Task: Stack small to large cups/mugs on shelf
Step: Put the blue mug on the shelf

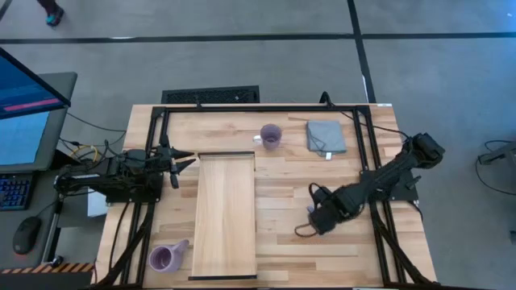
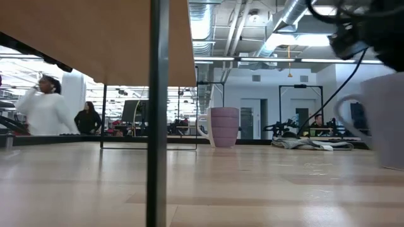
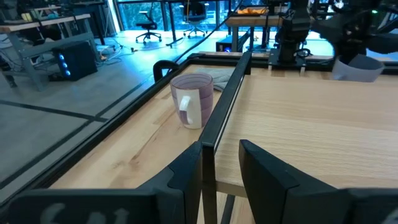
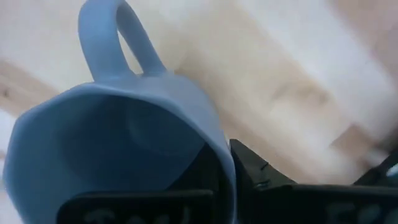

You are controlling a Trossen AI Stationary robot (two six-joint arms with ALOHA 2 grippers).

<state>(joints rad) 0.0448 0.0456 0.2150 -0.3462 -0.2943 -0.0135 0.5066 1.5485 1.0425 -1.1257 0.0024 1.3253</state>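
The pale wooden shelf (image 1: 226,213) is a raised board running from far to near across the table's middle. One purple mug (image 1: 270,135) stands on the table past the shelf's far end and also shows in the left wrist view (image 3: 193,99). Another purple mug (image 1: 164,258) is at the near left corner. My right gripper (image 1: 319,217) is right of the shelf, shut on the blue-grey mug (image 4: 118,143), which it hides from above. My left gripper (image 1: 184,161) is open and empty just left of the shelf's far left corner. My right gripper holds the blue-grey mug by its rim (image 4: 219,155), about a quarter turn round from the handle (image 4: 115,43). One finger is inside the mug and the other finger (image 4: 264,180) is outside the wall. The fingers come from above. The mug (image 2: 388,120) is upright; whether its base rests on the table, I cannot tell.
A folded grey cloth (image 1: 325,137) lies at the far right of the table. A black metal frame (image 1: 371,161) runs along the table's sides and far edge. The shelf's dark post (image 2: 156,126) stands at its near end. People show in the room beyond the table.
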